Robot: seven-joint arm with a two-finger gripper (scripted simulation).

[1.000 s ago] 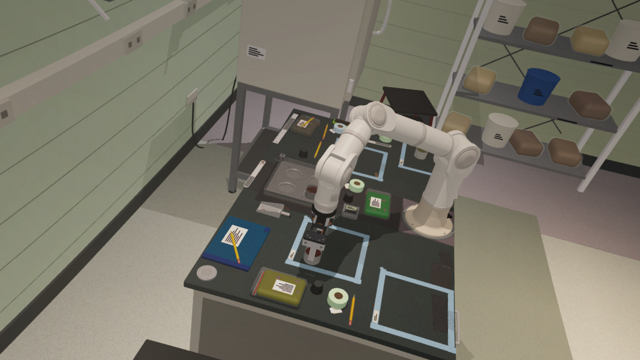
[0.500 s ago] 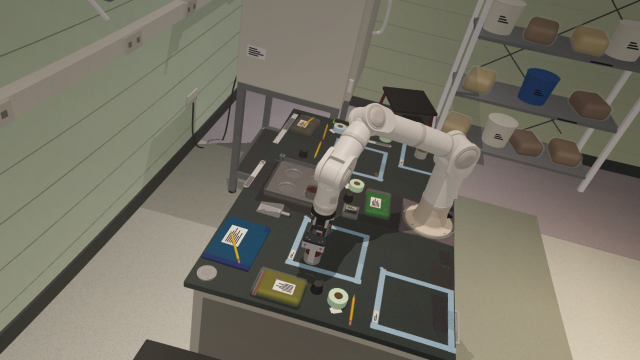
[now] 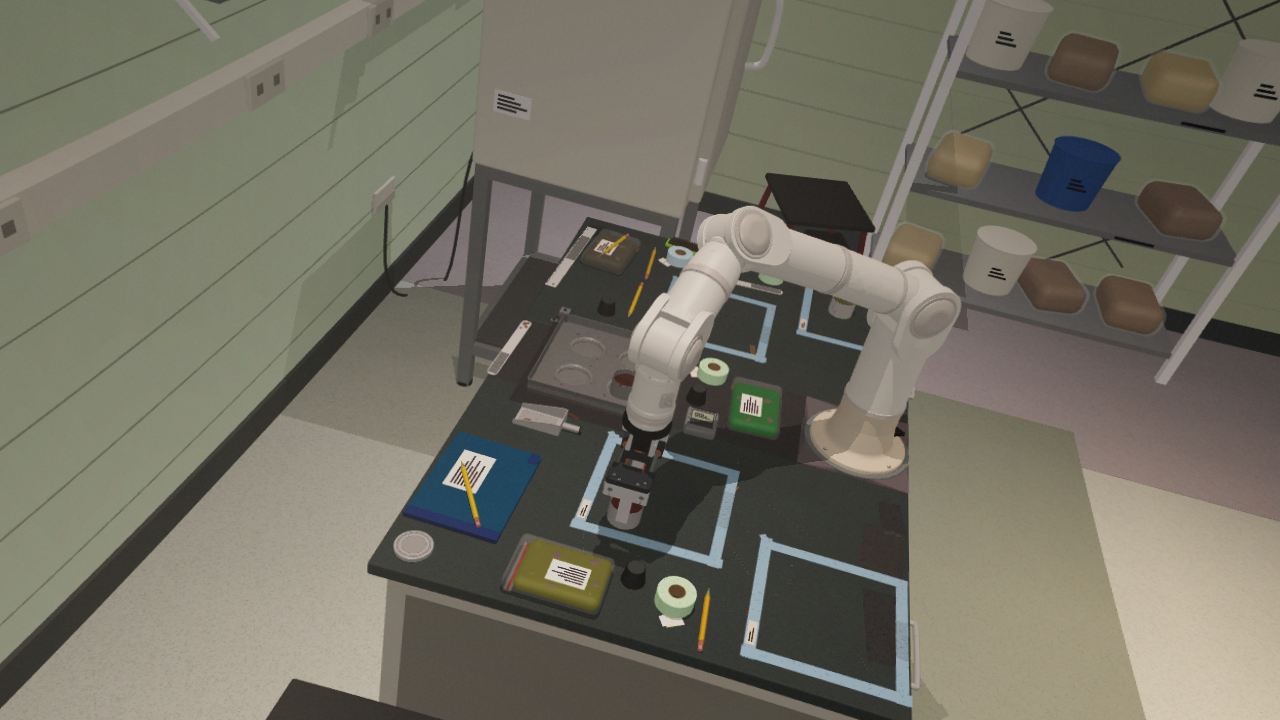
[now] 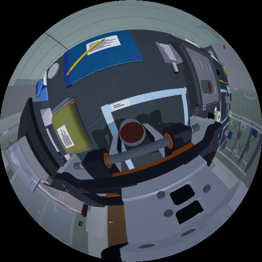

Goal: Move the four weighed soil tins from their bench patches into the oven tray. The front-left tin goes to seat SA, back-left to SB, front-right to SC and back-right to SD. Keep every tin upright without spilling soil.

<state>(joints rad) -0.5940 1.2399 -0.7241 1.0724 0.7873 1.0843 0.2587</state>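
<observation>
A soil tin [image 3: 627, 512] [image 4: 131, 133], a short grey cylinder filled with dark red-brown soil, stands upright inside a blue-taped patch [image 3: 658, 501] near the bench's front, and I have it between the fingers of my gripper [image 3: 628, 503] [image 4: 133, 136], which is closed on its sides. The grey oven tray [image 3: 582, 355] [image 4: 202, 78] lies behind the patch. One of its round seats holds a tin of soil [image 3: 624, 383] [image 4: 209, 86]. Another tin [image 3: 840, 306] stands in a far taped patch. The arm hides part of the tray.
An olive case [image 3: 562, 573] [image 4: 69, 129] lies just in front of the patch, beside a black knob [image 3: 635, 574] and a tape roll [image 3: 676, 597]. A blue notebook with a pencil [image 3: 473, 484] [image 4: 102, 55] and a metal scoop [image 3: 546, 417] lie left. A green box [image 3: 753, 408] sits behind.
</observation>
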